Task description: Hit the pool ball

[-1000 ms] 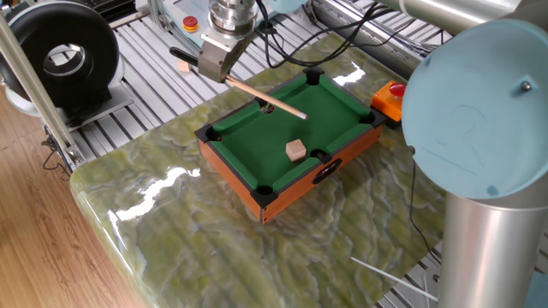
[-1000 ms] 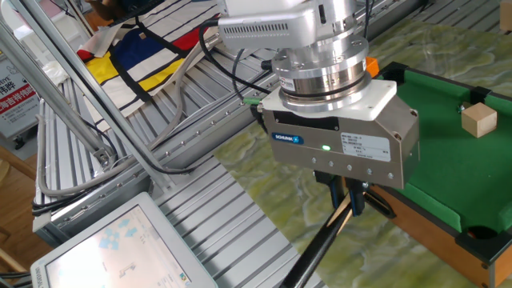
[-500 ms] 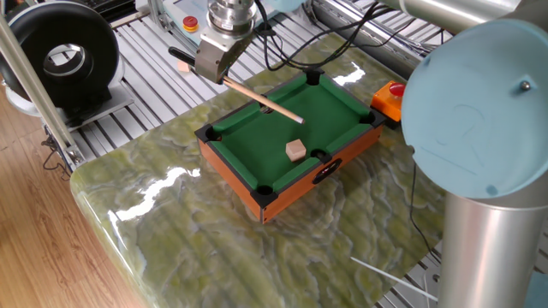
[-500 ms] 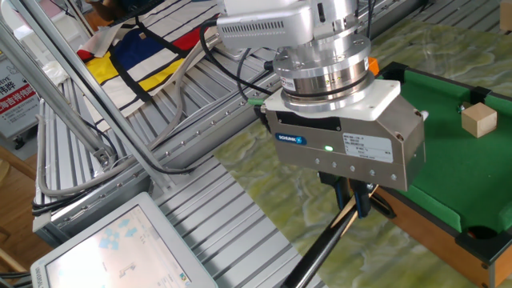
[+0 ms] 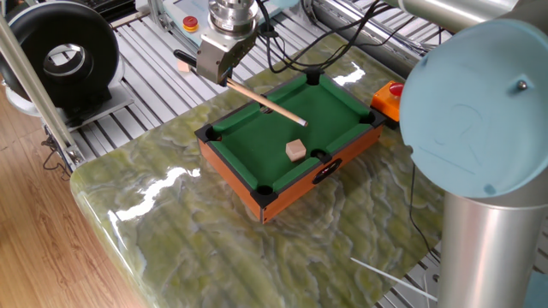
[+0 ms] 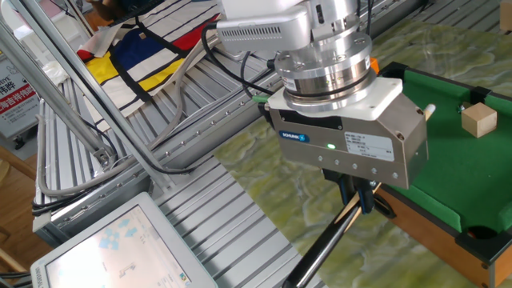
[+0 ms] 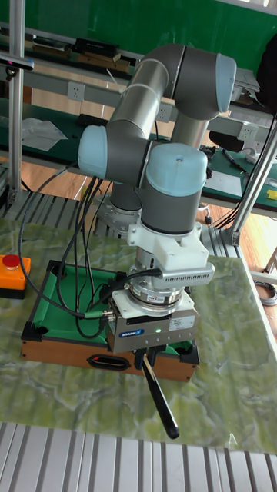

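My gripper (image 5: 224, 79) is shut on a thin wooden cue stick (image 5: 272, 103) that slants across the green pool table (image 5: 229, 161), its tip near mid-felt. A tiny dark spot lies just under the stick near the table's far rail. It is too small to make out in detail. A tan wooden cube (image 5: 295, 150) sits on the felt near a side pocket. From the other side, the gripper (image 6: 358, 200) pinches the cue's black handle (image 6: 324, 244). The tall view shows the gripper (image 7: 150, 358) at the table's front rail.
A red button on an orange box (image 5: 390, 97) stands past the table's far corner, also seen as the box (image 7: 11, 275) at left. Black cables (image 6: 184, 152) trail over the slatted aluminium bed. A black round fan (image 5: 60, 51) and a tablet screen (image 6: 112, 248) sit beside the marbled tabletop.
The gripper and cue have shifted slightly toward the table, sliding the stick a little further along the felt. The cube has not moved.
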{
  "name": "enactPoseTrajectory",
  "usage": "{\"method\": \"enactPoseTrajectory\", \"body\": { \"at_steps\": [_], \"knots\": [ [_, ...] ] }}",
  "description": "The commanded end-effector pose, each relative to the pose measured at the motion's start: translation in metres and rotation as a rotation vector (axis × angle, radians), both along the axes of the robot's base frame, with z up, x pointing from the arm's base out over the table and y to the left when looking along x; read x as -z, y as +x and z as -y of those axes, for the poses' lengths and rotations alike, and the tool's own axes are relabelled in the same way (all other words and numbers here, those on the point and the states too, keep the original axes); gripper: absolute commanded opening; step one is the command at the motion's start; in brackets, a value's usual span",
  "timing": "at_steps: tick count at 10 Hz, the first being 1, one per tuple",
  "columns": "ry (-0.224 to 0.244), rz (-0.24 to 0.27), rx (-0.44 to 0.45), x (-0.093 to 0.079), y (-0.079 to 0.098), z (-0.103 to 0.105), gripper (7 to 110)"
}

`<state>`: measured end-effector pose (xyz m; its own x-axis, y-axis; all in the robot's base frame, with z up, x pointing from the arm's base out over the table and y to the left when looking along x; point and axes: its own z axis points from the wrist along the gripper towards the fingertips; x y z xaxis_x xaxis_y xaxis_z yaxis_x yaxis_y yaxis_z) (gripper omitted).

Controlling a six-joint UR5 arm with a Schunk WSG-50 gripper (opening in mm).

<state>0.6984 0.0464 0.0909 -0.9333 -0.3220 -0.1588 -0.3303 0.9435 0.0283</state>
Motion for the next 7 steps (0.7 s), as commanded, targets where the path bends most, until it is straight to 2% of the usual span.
{"method": "enactPoseTrajectory", "body": {
  "at_steps": [1, 7],
  "knots": [
    [0.023, -0.011, 0.021, -0.0014, -0.0021, -0.0037, 7],
    [0.014, -0.015, 0.027, -0.0010, -0.0028, -0.0011, 7]
  ]
}}
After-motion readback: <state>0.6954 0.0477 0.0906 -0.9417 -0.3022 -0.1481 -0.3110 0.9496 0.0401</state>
